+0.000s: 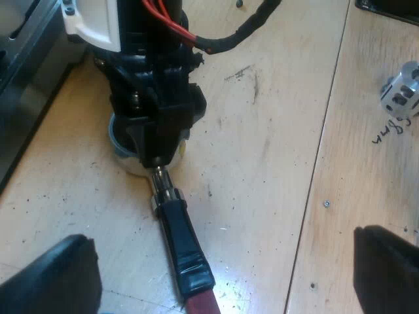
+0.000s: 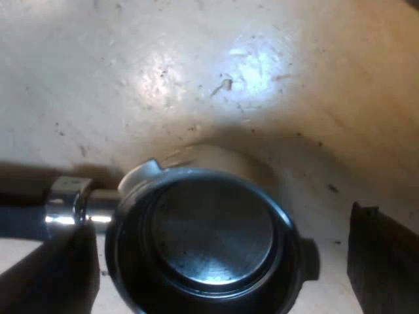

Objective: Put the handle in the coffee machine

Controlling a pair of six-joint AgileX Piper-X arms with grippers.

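Wooden table point(image 1: 275, 163) carries the holder point(image 1: 186, 252) flat, open side up.

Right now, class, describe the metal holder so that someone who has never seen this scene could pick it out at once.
Start from the pale wooden table. On it lies the metal holder, its round basket between the right gripper's open fingers. Unlike the small silvery object nearby, it has a long dark handle ending in red.
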